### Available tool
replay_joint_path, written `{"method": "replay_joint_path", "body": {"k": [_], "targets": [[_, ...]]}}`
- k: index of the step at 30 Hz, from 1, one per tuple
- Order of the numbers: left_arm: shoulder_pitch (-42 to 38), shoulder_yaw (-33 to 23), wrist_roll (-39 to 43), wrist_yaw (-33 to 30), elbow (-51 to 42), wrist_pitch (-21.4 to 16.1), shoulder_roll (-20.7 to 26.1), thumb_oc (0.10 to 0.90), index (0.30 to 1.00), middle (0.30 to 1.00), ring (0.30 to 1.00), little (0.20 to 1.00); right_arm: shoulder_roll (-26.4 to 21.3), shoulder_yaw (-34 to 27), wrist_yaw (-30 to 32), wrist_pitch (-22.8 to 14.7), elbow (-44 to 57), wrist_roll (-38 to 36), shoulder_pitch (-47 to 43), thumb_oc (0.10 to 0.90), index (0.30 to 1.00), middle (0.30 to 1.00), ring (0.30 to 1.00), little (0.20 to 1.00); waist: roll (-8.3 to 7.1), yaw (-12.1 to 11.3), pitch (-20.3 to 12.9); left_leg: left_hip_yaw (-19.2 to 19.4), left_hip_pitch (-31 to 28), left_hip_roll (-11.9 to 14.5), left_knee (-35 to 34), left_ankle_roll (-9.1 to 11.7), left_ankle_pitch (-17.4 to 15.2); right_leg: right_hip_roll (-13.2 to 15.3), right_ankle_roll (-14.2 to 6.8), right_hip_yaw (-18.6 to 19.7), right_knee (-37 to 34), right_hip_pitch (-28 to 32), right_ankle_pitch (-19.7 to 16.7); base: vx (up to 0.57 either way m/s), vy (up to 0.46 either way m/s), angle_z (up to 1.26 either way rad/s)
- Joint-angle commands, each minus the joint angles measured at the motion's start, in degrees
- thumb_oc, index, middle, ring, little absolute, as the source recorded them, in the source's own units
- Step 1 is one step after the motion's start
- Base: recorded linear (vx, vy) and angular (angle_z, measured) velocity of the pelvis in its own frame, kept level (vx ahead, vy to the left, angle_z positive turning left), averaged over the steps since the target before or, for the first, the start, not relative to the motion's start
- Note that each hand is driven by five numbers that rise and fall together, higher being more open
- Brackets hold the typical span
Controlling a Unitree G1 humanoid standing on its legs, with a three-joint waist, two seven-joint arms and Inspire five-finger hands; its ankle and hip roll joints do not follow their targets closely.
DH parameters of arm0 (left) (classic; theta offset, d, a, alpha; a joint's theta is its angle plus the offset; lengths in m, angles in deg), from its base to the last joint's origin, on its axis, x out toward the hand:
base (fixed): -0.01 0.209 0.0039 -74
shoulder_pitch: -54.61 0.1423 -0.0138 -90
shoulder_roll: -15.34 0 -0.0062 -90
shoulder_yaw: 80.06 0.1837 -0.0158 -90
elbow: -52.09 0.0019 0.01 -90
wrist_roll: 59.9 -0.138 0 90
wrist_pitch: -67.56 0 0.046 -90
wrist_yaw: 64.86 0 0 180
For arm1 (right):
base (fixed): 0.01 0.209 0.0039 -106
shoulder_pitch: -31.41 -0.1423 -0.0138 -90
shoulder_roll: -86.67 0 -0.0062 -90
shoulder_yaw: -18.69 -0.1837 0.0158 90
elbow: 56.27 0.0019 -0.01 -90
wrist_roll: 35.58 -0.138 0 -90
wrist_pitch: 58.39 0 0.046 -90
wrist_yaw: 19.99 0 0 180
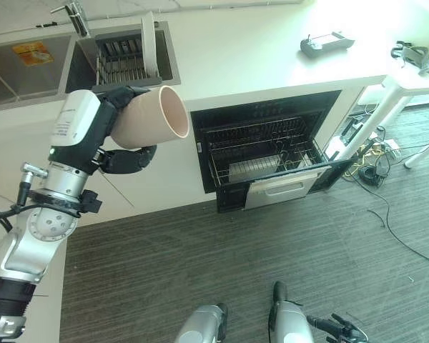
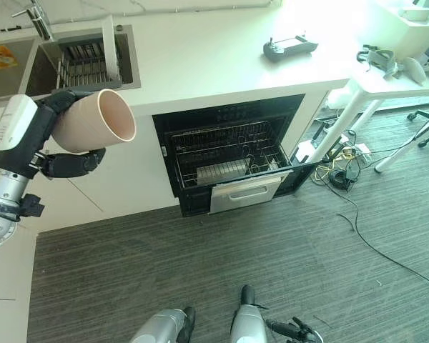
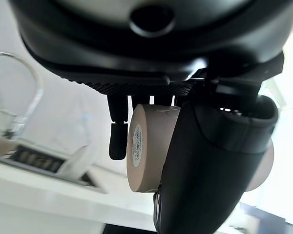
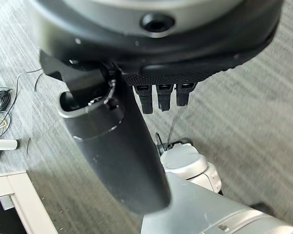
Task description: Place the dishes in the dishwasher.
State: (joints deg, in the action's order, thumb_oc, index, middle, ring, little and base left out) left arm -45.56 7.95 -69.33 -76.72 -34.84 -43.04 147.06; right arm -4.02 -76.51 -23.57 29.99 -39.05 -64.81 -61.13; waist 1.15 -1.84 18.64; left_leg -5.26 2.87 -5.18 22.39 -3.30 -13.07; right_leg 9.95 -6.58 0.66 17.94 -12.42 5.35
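Note:
My left hand (image 1: 118, 100) is shut on a beige cup (image 1: 154, 118), fingers over its top and thumb (image 3: 219, 161) under it. The cup (image 3: 146, 146) lies on its side in the air, mouth pointing right, in front of the counter and left of the open dishwasher (image 1: 272, 114). The dishwasher's lower wire rack (image 1: 261, 161) is pulled out over the lowered door (image 1: 286, 187). A white plate (image 1: 150, 44) stands upright in the sink's dish rack (image 1: 121, 61). My right hand (image 4: 112, 146) hangs low over the floor with relaxed fingers and holds nothing.
A faucet (image 1: 75, 16) stands behind the sink. On the white counter (image 1: 257, 50) lies a grey controller (image 1: 327, 43). A white table (image 1: 415, 82) with a headset (image 1: 413, 56) stands at the right, with cables (image 1: 372, 168) on the floor below it.

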Motion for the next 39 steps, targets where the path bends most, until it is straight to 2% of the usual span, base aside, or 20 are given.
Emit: {"method": "replay_joint_path", "body": {"k": [1, 2, 3, 4, 6, 8, 11, 13, 18, 22, 23, 26, 28, 29, 31, 32, 34, 36, 38, 39], "targets": [[-4.0, -8.77, 5.35, -3.35, -6.31, -1.9, 0.69, 0.4, 0.3, 0.3, 0.3, 0.3, -2.44, 1.52, -0.71, 0.42, -0.14, 3.83, 0.92, 0.8, 0.9, 0.9, 0.9, 0.9, 2.55, 0.71, -4.5, 2.64, -3.96, 5.84, -5.2, 0.96, -4.54, -0.63, -2.51, -4.21, -0.75, 7.49, 3.84, 0.41, -0.673, 0.19], [-2.83, -9.95, 5.19, -3.26, -8.14, -0.65, 0.23, 0.4, 0.3, 0.3, 0.3, 0.3, -2.86, 2.27, -0.68, 0.02, -0.05, 3.95, 1.1, 0.8, 0.9, 0.9, 0.9, 0.9, 2.17, 0.44, -4.76, 3.35, -4.11, 8.24, -5.2, 2.09, -3.84, -1.39, -1.04, -6.44, -0.75, 8.5, 5.4, 0.32, -0.558, 0.15], [-2.65, -10.15, 5.16, -3.21, -8.4, -0.46, 0.15, 0.4, 0.3, 0.3, 0.3, 0.3, -2.9, 2.35, -0.68, -0.02, -0.01, 4.04, 1.11, 0.8, 0.9, 0.9, 0.9, 0.9, 2.18, 0.49, -4.77, 3.4, -4.08, 8.51, -5.2, 2.22, -3.74, -1.5, -0.83, -6.73, -0.75, 8.63, 5.58, 0.29, -0.68, 0.09], [-2.58, -11.46, 5.62, -1.85, -10.15, 0.62, -0.34, 0.4, 0.3, 0.3, 0.3, 0.3, -3.76, 2.82, -0.05, -1.04, 0.17, 2.1, 1.43, 0.8, 0.9, 0.9, 0.9, 0.9, 1.74, 0.43, -4.78, 5.4, -2.59, 10.74, -5.2, 3.07, -1.09, -2.41, 1.64, -9.73, -0.75, 9.85, 7.49, 0.15, -0.462, 0.17], [-3.57, -11.36, 6.47, -0.91, -10.01, 0.28, -0.33, 0.4, 0.3, 0.3, 0.3, 0.3, -4.4, 2.4, -0.01, -1.56, -0.14, 1.09, 1.64, 0.8, 0.9, 0.9, 0.9, 0.9, 1.72, 0.89, -4.72, 7.76, -1.91, 11.27, -5.2, 3.41, 0.21, -2.73, 2.5, -11.06, -0.75, 10.26, 8.01, 0.11, -0.371, 0.46], [-5.97, -10.51, 7.84, 1.22, -9.73, -0.48, -0.27, 0.4, 0.3, 0.3, 0.3, 0.3, -4.96, 1.28, 0.44, -2.34, -0.42, -0.06, 2.33, 0.8, 0.9, 0.9, 0.9, 0.9, 2.01, 2.02, -4.57, 13.45, -0.86, 11.94, -5.2, 4.12, 1.54, -2.98, 3.53, -14.05, -0.75, 11.18, 8.69, 0.08, -0.187, 0.57], [-6.82, -9.79, 7.71, 1.8, -10.46, -0.4, -0.78, 0.4, 0.3, 0.3, 0.3, 0.3, -4.75, 0.33, 0.67, -2.81, -0.61, -1.13, 2.84, 0.8, 0.9, 0.9, 0.9, 0.9, 3.9, 2.41, -4.33, 13.58, 1.66, 9.63, -5.2, 4.82, 1.44, -4.41, 3.33, -15.51, -0.75, 11.97, 9.26, 0.05, 0.002, 0.82], [-5.69, -9.52, 6.22, 1.52, -11.36, -1.66, -1.91, 0.4, 0.3, 0.3, 0.3, 0.3, -4.38, 0.7, 1.49, -2.78, 0.03, -2.63, 3.24, 0.8, 0.9, 0.9, 0.9, 0.9, 4.23, 2.42, -4.45, 11.93, 1.96, 9.03, -5.2, 4.37, 1.39, -4.68, 3.73, -15.34, -0.75, 12.33, 9.54, 0.07, 0.058, 0.14], [-4.23, -9.79, 5.1, 1.27, -12.1, -2.2, -3.8, 0.4, 0.3, 0.3, 0.3, 0.3, -3.09, 0.84, 1.41, -2.74, 0.47, -2.0, 3.81, 0.8, 0.9, 0.9, 0.9, 0.9, 4.48, 1.91, -5.56, 12.57, 2.0, 8.97, -5.2, 5.17, 0.94, -3.7, 3.59, -16.76, -0.75, 13.12, 10.47, 0.03, 0.095, -0.12], [-2.43, -10.36, 4.64, 1.47, -13.63, -2.1, -4.94, 0.4, 0.3, 0.3, 0.3, 0.3, -2.44, 1.3, 2.85, -2.95, 0.71, -0.67, 3.71, 0.8, 0.9, 0.9, 0.9, 0.9, 4.81, 0.82, -6.13, 10.97, 1.17, 7.62, -5.2, 4.11, -0.3, -3.76, 3.16, -17.66, -0.75, 14.35, 10.55, 0.04, 0.134, 0.02], [-1.88, -10.75, 3.49, 1.25, -14.58, -1.9, -5.37, 0.4, 0.3, 0.3, 0.3, 0.3, -2.05, 1.21, 2.92, -2.77, 1.5, 0.0, 3.75, 0.8, 0.9, 0.9, 0.9, 0.9, 5.43, 0.82, -5.9, 10.55, 0.82, 7.5, -5.2, 3.09, -1.06, -4.62, 2.61, -18.37, -0.52, 15.63, 8.61, 0.05, 0.104, -0.18], [-2.52, -9.77, 2.41, 0.19, -14.35, -1.19, -5.27, 0.4, 0.3, 0.3, 0.3, 0.3, -1.04, 1.17, 3.48, -1.7, 3.25, -0.16, 4.04, 0.8, 0.9, 0.9, 0.9, 0.9, 4.94, 2.03, -3.75, 7.92, -0.13, 5.04, -5.2, -0.28, -1.78, -2.13, -0.11, -13.27, 17.51, 7.21, 4.74, 0.0, -0.051, -0.11], [-3.45, -8.72, 1.28, -1.03, -13.78, -1.1, -5.37, 0.4, 0.3, 0.3, 0.3, 0.3, -0.69, 1.18, 2.24, -2.54, 2.01, 0.53, 4.1, 0.8, 0.9, 0.9, 0.9, 0.9, 5.38, 2.42, -3.31, 7.36, -0.13, 6.35, -5.2, 0.29, -1.37, -0.89, 0.41, -11.91, 9.46, 7.71, 4.79, 0.1, -0.459, 0.3], [-4.83, -7.69, 0.97, -2.21, -13.9, 0.03, -4.74, 0.4, 0.3, 0.3, 0.3, 0.3, -0.74, 1.13, 1.95, -3.06, 1.12, 0.78, 3.67, 0.8, 0.9, 0.9, 0.9, 0.9, 5.48, 3.07, -3.14, 7.16, -0.46, 8.16, -5.2, 1.23, -1.96, 0.11, -0.53, -10.0, -0.47, 9.74, 3.61, 0.13, -0.543, 0.52], [-6.47, -6.54, 1.85, -3.98, -12.54, 1.2, -2.67, 0.4, 0.3, 0.3, 0.3, 0.3, -1.13, 0.73, 0.8, -2.84, 0.08, 1.34, 3.14, 0.8, 0.9, 0.9, 0.9, 0.9, 4.79, 3.72, -3.26, 6.22, -0.71, 10.83, -5.2, 2.8, -2.3, 2.0, -2.14, -5.55, -0.75, 8.66, 4.39, 0.15, -0.607, 0.5], [-6.68, -6.49, 2.27, -4.0, -12.16, 1.38, -2.28, 0.4, 0.3, 0.3, 0.3, 0.3, -1.26, 0.83, 0.36, -2.91, -0.17, 1.59, 3.11, 0.8, 0.9, 0.9, 0.9, 0.9, 4.69, 3.8, -3.41, 6.13, -0.64, 11.55, -5.2, 3.39, -2.23, 1.83, -2.12, -5.26, -0.75, 8.78, 4.98, 0.19, -0.69, 0.6], [-5.6, -7.42, 4.5, -3.29, -11.75, 1.8, -1.39, 0.4, 0.3, 0.3, 0.3, 0.3, -1.52, 1.35, -0.13, -3.29, -0.53, 3.0, 2.9, 0.8, 0.9, 0.9, 0.9, 0.9, 3.82, 3.0, -4.19, 6.91, -0.54, 15.17, -5.2, 5.41, -0.7, 1.1, -1.38, -8.01, -0.75, 9.61, 6.57, 0.18, -0.653, 0.52], [-4.0, -8.8, 5.35, -3.21, -12.92, 2.18, -1.5, 0.4, 0.3, 0.3, 0.3, 0.3, -2.5, 1.98, -0.47, -3.95, -0.52, 3.64, 3.3, 0.8, 0.9, 0.9, 0.9, 0.9, 3.29, 3.31, -4.58, 10.66, 0.57, 19.47, -5.2, 6.66, 2.42, -0.71, 1.67, -11.06, -0.75, 10.26, 8.58, 0.13, -0.646, 0.23], [-5.91, -8.08, 5.19, -1.26, -13.01, 0.38, -3.22, 0.4, 0.3, 0.3, 0.3, 0.3, -3.05, 1.48, -0.42, -4.45, -0.79, 1.53, 4.57, 0.8, 0.9, 0.9, 0.9, 0.9, 2.55, 4.51, -4.69, 17.71, 1.12, 20.73, -5.2, 7.41, 3.78, -1.25, 2.71, -14.13, -0.75, 11.51, 10.03, 0.05, -0.473, 0.57], [-7.57, -6.9, 4.35, -0.65, -12.46, -0.19, -4.61, 0.4, 0.3, 0.3, 0.3, 0.3, -3.21, 1.54, 0.13, -4.34, -0.77, 0.87, 4.99, 0.8, 0.9, 0.9, 0.9, 0.9, 2.26, 4.88, -4.82, 20.36, 1.3, 19.51, -5.2, 7.34, 3.82, -1.12, 2.93, -15.78, -0.75, 11.95, 10.59, 0.0, -0.33, 1.67]]}}
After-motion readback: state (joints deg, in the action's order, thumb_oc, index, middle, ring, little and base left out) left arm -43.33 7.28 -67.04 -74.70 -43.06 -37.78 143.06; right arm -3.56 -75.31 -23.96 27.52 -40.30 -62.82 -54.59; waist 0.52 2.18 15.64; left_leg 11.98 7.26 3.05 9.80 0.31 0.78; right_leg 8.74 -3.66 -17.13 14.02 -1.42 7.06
